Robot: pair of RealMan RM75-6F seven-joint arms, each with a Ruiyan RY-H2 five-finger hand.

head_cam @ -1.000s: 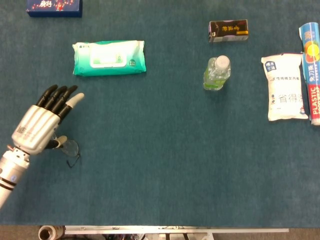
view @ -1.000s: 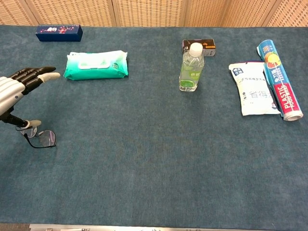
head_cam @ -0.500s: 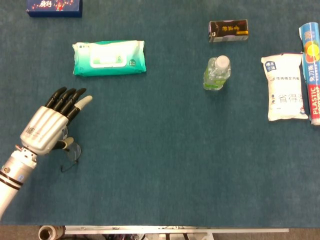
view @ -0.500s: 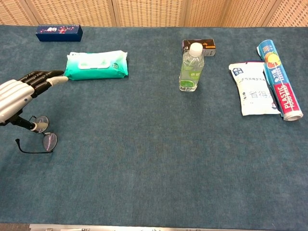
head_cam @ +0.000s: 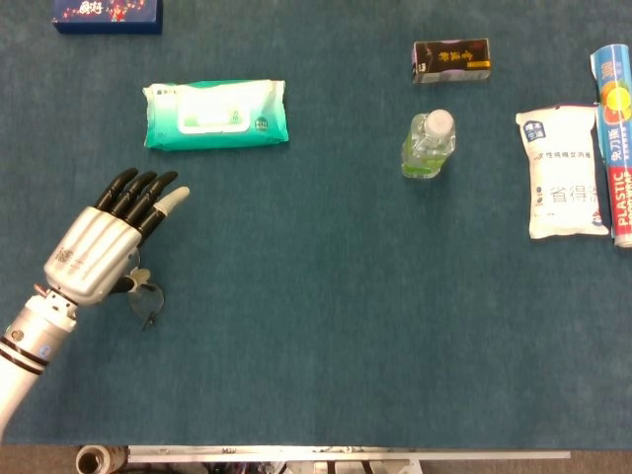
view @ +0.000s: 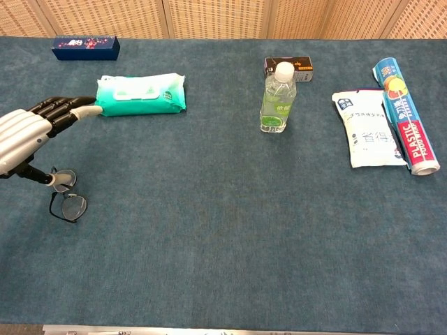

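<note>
The left hand (head_cam: 99, 247) reaches out low over the table (head_cam: 326, 326), back of the hand up, its arm coming in from the near left corner. The long fingers (view: 66, 110) lie straight and pressed together, pointing toward the wipes pack (head_cam: 215, 116). In the chest view their tips appear to overlap the pack's left end; from the head view they stop short of it, so I cannot tell whether they touch. The thumb is tucked below the palm and stands apart from the fingers, right by a pair of glasses (view: 66, 201); whether it rests on the cloth I cannot tell. The right hand shows in neither view.

Beyond the wipes pack, at the far left edge, lies a dark blue box (head_cam: 107, 15). Well right of the pack stands a water bottle (head_cam: 428, 144), upright, with a small black box (head_cam: 451, 60) just behind it. Further right again lies a white pouch (head_cam: 562, 173), and a roll of plastic wrap (head_cam: 614, 138) lies along its right side, touching it or nearly so. Nothing lies between the hand and the pack.
</note>
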